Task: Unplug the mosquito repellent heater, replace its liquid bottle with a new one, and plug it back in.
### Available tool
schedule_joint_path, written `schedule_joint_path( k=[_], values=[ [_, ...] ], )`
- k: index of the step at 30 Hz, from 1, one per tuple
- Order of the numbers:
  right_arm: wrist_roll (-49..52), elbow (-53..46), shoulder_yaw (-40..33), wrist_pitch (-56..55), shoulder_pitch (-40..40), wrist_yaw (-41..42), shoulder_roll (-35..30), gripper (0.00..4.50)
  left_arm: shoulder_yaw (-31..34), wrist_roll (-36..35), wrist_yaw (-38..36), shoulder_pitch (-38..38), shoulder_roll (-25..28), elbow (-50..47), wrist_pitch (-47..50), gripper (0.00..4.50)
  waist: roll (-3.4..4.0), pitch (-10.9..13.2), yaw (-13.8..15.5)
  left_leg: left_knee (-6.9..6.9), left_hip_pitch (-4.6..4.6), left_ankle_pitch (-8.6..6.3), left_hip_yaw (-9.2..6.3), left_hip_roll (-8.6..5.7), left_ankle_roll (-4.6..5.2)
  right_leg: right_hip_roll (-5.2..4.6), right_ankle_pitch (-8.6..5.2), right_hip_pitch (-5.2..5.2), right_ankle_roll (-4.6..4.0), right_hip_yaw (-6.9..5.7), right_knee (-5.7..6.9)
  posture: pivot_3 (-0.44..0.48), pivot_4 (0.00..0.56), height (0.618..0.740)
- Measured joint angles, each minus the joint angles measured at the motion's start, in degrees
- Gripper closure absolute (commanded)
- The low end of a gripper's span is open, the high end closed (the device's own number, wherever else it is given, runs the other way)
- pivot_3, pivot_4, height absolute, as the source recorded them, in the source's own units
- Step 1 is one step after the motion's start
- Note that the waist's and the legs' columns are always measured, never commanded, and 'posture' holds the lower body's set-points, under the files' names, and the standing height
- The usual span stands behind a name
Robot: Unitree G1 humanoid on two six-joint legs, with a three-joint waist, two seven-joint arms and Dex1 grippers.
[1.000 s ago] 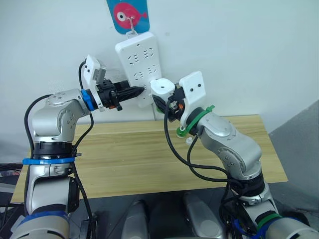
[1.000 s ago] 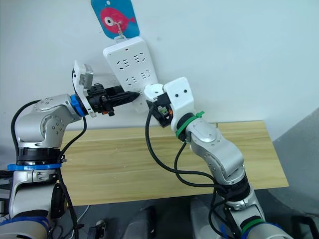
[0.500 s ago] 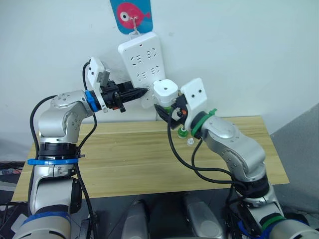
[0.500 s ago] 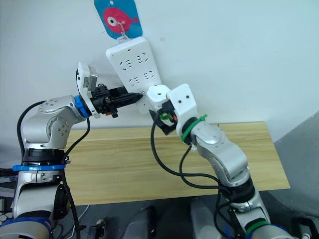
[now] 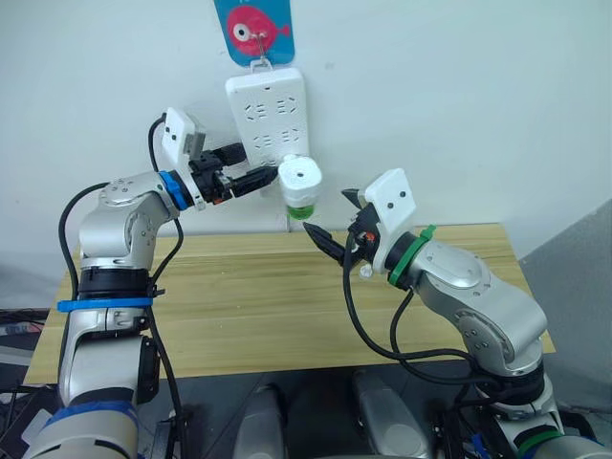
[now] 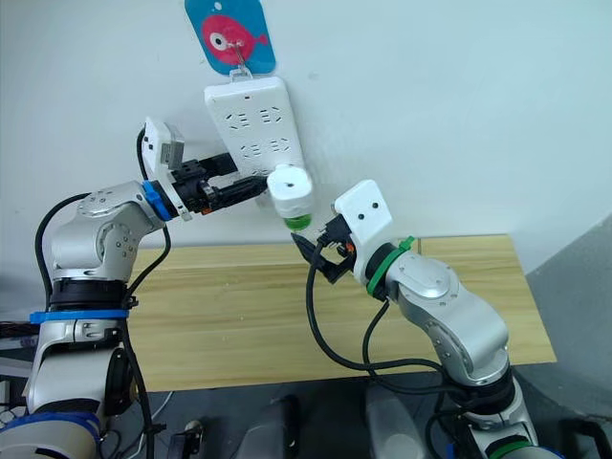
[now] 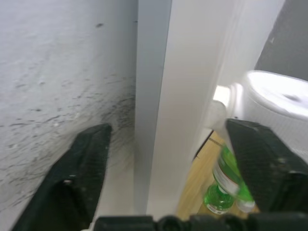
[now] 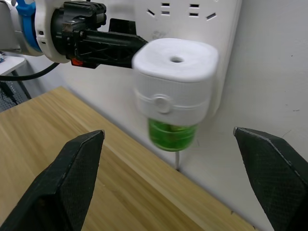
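The right gripper (image 6: 313, 256) has its two black fingers spread wide with nothing between them; it sits below and a little in front of the mosquito repellent heater (image 6: 290, 192), apart from it, and in the right wrist view the heater (image 8: 174, 84) stands centred in the gap between the fingers, farther off. The left gripper (image 5: 251, 178) also has its jaws spread, and they straddle the lower edge of the power strip (image 5: 268, 113): in the left wrist view one finger lies on the wall side of the strip's white edge (image 7: 163, 96) and the other on the heater side, close against the heater's shell; whether they press the strip I cannot tell. The heater is plugged into the strip's lower end, its face with the round hole turned upward, and the green liquid bottle (image 8: 172, 135) hangs from its underside. It looks like light, rigid, smooth plastic, so a grip is likely to slip on the rounded corners; the flatter side walls of the white body seem the safest hold, pulling straight out from the strip. The bottle is probably thin-walled and better left unsqueezed. Below the strip lies the wooden table (image 5: 249, 306).
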Motion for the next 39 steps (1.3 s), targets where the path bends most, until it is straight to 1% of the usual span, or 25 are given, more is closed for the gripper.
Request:
schedule_joint_path(
  k=[3, 6, 7, 9, 11, 13, 15, 19, 20, 23, 28, 39],
  values=[
    [0.7, -0.89, -0.05, -0.01, 0.33, 1.78, -1.67, 0.0, 1.43, 1.07, -0.09, 3.47, 5.38, -0.78, -0.99, 0.22, 0.0, 0.0, -0.72, -0.13, 0.08, 0.0, -0.02, 0.11, 0.01, 0.06, -0.01, -0.01, -0.05, 0.0, 0.01, -0.132, 0.221, 0.729],
    [1.2, -1.18, -0.07, -1.21, 0.47, 4.07, -3.87, 0.0, 3.35, 1.55, -1.73, 11.48, 10.7, -5.58, -2.04, 0.22, 0.0, 0.0, -0.62, -0.29, 0.02, -0.01, -0.04, 0.11, 0.01, 0.02, -0.08, -0.06, -0.16, -0.07, -0.09, -0.119, 0.22, 0.729],
    [1.2, -1.26, -0.07, -1.85, 0.51, 4.74, -4.42, 0.17, 3.63, 1.31, -2.83, 13.6, 11.68, -7.29, -1.93, 0.18, 0.0, 0.0, -0.45, -0.3, -0.03, -0.01, -0.05, 0.12, 0.0, -0.04, -0.08, -0.08, -0.16, -0.08, -0.16, -0.1, 0.219, 0.729],
    [1.23, -1.17, 0.0, -4.75, 0.9, 6.96, -5.94, 0.57, 4.57, -1.82, -8.17, 22.19, 15.49, -15.12, 0.32, 0.16, -0.02, -0.01, -0.06, -0.37, -0.11, -0.02, -0.01, 0.13, -0.02, -0.08, -0.08, -0.15, -0.16, -0.07, -0.23, -0.086, 0.218, 0.729],
    [1.63, -0.82, -0.04, -7.17, 1.51, 9.37, -6.85, 1.26, 5.55, -5.55, -12.65, 29.21, 17.92, -23.01, 2.87, 0.16, -0.03, -0.01, 0.71, -0.38, -0.13, -0.02, 0.04, 0.14, -0.02, -0.14, -0.1, -0.19, -0.16, -0.02, -0.26, -0.076, 0.216, 0.729],
    [1.86, -0.08, 0.37, -9.05, 1.5, 11.39, -7.03, 1.96, 6.92, -9.14, -14.34, 32.87, 18.29, -29.64, 4.94, 0.16, -0.04, -0.02, 1.86, -0.27, -0.13, -0.01, 0.0, 0.11, -0.02, -0.14, -0.1, -0.15, -0.15, -0.09, -0.2, -0.065, 0.215, 0.729],
    [1.98, 0.5, 0.8, -10.67, 1.39, 12.84, -6.74, 2.72, 8.08, -12.17, -13.7, 35.0, 18.13, -35.68, 6.66, 0.16, -0.06, -0.03, 3.01, -0.1, -0.1, -0.01, -0.04, 0.04, -0.02, -0.08, -0.1, -0.03, -0.15, -0.14, -0.17, -0.065, 0.215, 0.729],
    [1.18, 4.13, 3.19, -13.39, -0.06, 14.25, -5.02, 4.24, 10.66, -15.8, -8.03, 36.81, 15.42, -43.55, 8.87, 0.16, -0.2, -0.11, 3.86, -0.05, -0.05, -0.01, -0.01, 0.0, -0.02, -0.05, -0.09, 0.01, -0.14, -0.1, -0.18, -0.048, 0.211, 0.729],
    [0.47, 5.6, 3.7, -14.22, -0.87, 14.29, -4.54, 4.49, 10.89, -16.36, -6.73, 37.05, 14.99, -44.71, 9.31, 0.16, -0.2, -0.12, 3.87, -0.06, -0.05, -0.01, -0.02, 0.0, -0.02, -0.05, -0.09, 0.01, -0.14, -0.12, -0.17, -0.048, 0.211, 0.729],
    [-2.13, 9.95, 4.89, -16.56, -2.93, 14.0, -3.38, 4.49, 11.33, -16.62, -4.06, 38.25, 14.85, -47.04, 9.54, 0.16, -0.23, -0.13, 3.88, -0.13, -0.06, -0.01, -0.06, 0.03, -0.02, -0.05, -0.09, -0.01, -0.15, -0.19, -0.15, -0.041, 0.21, 0.729],
    [-5.42, 14.65, 5.46, -17.8, -3.88, 12.46, -0.86, 4.49, 11.5, -16.95, -1.18, 38.2, 14.85, -47.36, 9.68, 0.16, -0.23, -0.13, 3.91, -0.14, -0.06, -0.01, -0.08, 0.03, -0.03, -0.05, -0.09, -0.03, -0.16, -0.2, -0.15, -0.032, 0.206, 0.729],
    [-9.19, 16.76, 5.4, -17.93, -4.24, 9.83, 1.37, 4.49, 11.32, -17.75, 1.73, 37.3, 14.85, -47.65, 10.35, 0.16, -0.23, -0.13, 3.91, -0.12, -0.06, -0.01, -0.08, 0.02, -0.03, -0.05, -0.09, -0.03, -0.16, -0.21, -0.12, -0.039, 0.201, 0.729]
  ],
)
